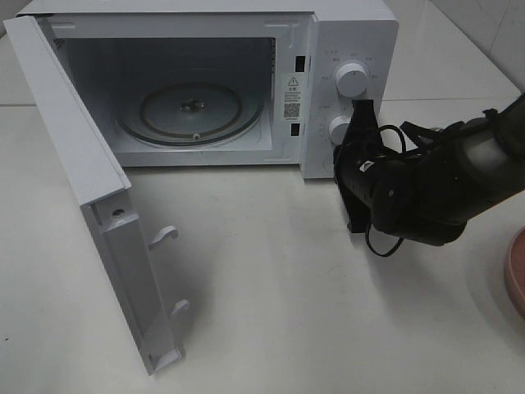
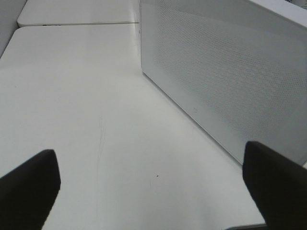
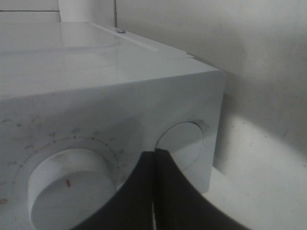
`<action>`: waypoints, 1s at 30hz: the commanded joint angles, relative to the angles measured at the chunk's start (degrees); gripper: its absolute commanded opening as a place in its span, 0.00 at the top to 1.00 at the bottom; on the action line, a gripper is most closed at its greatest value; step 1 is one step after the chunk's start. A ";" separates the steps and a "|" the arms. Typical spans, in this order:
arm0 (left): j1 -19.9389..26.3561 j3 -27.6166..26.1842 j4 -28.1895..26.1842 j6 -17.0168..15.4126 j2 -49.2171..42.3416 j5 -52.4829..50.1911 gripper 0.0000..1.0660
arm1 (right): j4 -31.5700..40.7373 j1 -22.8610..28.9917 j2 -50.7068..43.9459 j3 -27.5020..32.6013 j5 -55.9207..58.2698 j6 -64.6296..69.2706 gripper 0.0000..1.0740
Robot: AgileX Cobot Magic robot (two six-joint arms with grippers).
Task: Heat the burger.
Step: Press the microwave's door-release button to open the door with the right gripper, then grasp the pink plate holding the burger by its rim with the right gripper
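The burger is out of view in every frame. The white microwave (image 1: 344, 33) stands at the back with its door (image 1: 98, 205) swung wide open, and only the glass turntable (image 1: 190, 108) shows inside. My right gripper (image 1: 364, 108) is shut on nothing, its tip right in front of the control panel between the upper knob (image 1: 351, 80) and the lower knob (image 1: 340, 129). In the right wrist view the shut fingertips (image 3: 154, 154) sit between the two knobs. My left gripper (image 2: 151, 187) is open and empty over bare table beside the microwave's perforated side wall (image 2: 225, 81).
A round pink plate (image 1: 517, 275) shows partly at the right edge of the table. The open door juts forward over the left part of the white tabletop (image 1: 271, 279). A tiled wall stands behind the microwave.
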 commanded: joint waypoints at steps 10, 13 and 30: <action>0.06 0.17 -0.34 0.06 -1.32 -0.74 0.08 | -3.21 0.17 -9.91 6.65 10.03 -6.99 1.00; 0.06 0.17 -0.34 0.06 -1.32 -0.74 0.08 | -6.70 0.17 -11.80 7.16 13.41 -8.65 1.00; 0.06 0.17 -0.34 0.06 -1.32 -0.74 0.08 | -16.84 0.00 -20.80 5.04 45.09 -37.18 0.97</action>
